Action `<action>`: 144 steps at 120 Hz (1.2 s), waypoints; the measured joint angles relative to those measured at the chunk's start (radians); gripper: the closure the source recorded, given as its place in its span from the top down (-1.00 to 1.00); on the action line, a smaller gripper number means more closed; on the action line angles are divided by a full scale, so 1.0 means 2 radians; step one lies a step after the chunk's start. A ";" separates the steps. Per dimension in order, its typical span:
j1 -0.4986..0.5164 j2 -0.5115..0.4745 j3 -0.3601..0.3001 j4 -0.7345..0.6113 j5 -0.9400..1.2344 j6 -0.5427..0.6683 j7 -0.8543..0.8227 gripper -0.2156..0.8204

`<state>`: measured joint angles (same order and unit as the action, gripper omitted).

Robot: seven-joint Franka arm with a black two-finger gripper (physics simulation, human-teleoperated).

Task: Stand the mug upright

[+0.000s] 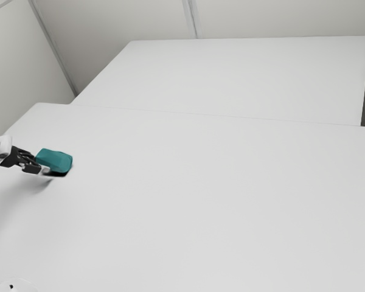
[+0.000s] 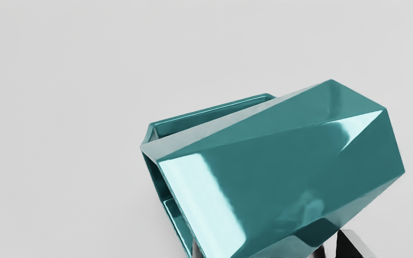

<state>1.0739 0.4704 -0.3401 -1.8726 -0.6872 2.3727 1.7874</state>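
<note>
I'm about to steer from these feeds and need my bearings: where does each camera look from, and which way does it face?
Exterior view: beside the arm and above the table, looking down across it toward the pale walls; my white wrist and black gripper reach in from its left edge.
Wrist view: on my hand, looking out past the gripper at the teal mug and the pale surface behind it; parts of the gripper show at the bottom edge.
Shared: the mug and the gripper.
</note>
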 joint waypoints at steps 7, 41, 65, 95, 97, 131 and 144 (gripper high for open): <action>0.000 0.000 -0.001 0.002 0.000 0.001 0.002 -0.16; -0.001 0.000 -0.002 0.006 0.000 0.004 0.007 -0.77; -0.005 -0.004 -0.003 0.007 0.001 0.007 0.010 -0.88; -0.014 -0.020 -0.003 0.007 0.001 0.011 0.012 -0.93; -0.015 -0.022 -0.002 0.007 0.001 0.011 0.012 -0.93; -0.044 -0.055 0.002 0.001 0.003 0.009 0.002 -0.93; -0.056 -0.075 0.003 -0.009 0.006 0.007 -0.012 -0.93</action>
<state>0.9618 0.3199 -0.3339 -1.8903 -0.6761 2.3870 1.7643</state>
